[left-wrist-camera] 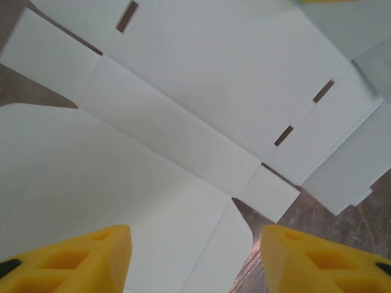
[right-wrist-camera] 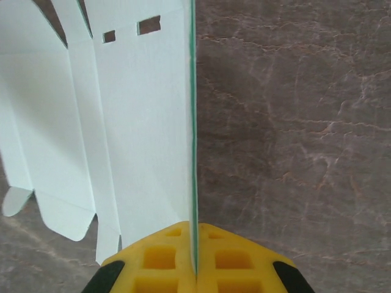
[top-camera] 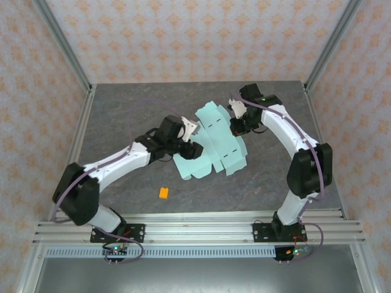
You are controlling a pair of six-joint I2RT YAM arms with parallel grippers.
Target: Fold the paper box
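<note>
Unfolded paper box [top-camera: 214, 145] on the grey bench [top-camera: 122, 110].
At its left edge the left end effector [top-camera: 188, 144]; at its far right corner the right end effector [top-camera: 236, 119].

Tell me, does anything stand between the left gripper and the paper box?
Nothing visible does. The left gripper hangs open right over the paper box. The right gripper is shut on its edge. The orange block lies apart, nearer the arm bases.

Pale mint paper box [top-camera: 220, 146], grey veined table [top-camera: 122, 116], orange block [top-camera: 164, 193], peach floral-patterned walls [top-camera: 195, 36]
</note>
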